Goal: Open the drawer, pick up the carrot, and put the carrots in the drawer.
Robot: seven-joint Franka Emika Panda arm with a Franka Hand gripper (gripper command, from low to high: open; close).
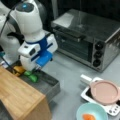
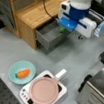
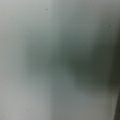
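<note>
Hovering over the open drawer (image 1: 47, 86) (image 2: 48, 36), gripper (image 1: 37, 68) (image 2: 63, 27) fingers' state unreadable; carrot (image 1: 88, 117) (image 2: 23, 73) in bowl (image 1: 82, 110) (image 2: 14, 68).

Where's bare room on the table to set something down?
Bare grey table lies between the open drawer and the bowl holding the carrot. It's crowded by the cooktop with pink pan and inside the drawer under the gripper.

An orange carrot (image 2: 23, 73) lies in a light-blue bowl (image 2: 14, 68); the drawer (image 2: 45, 36) is grey, the pan lid (image 2: 43, 90) pink, the cabinet (image 1: 17, 96) light wood.
</note>
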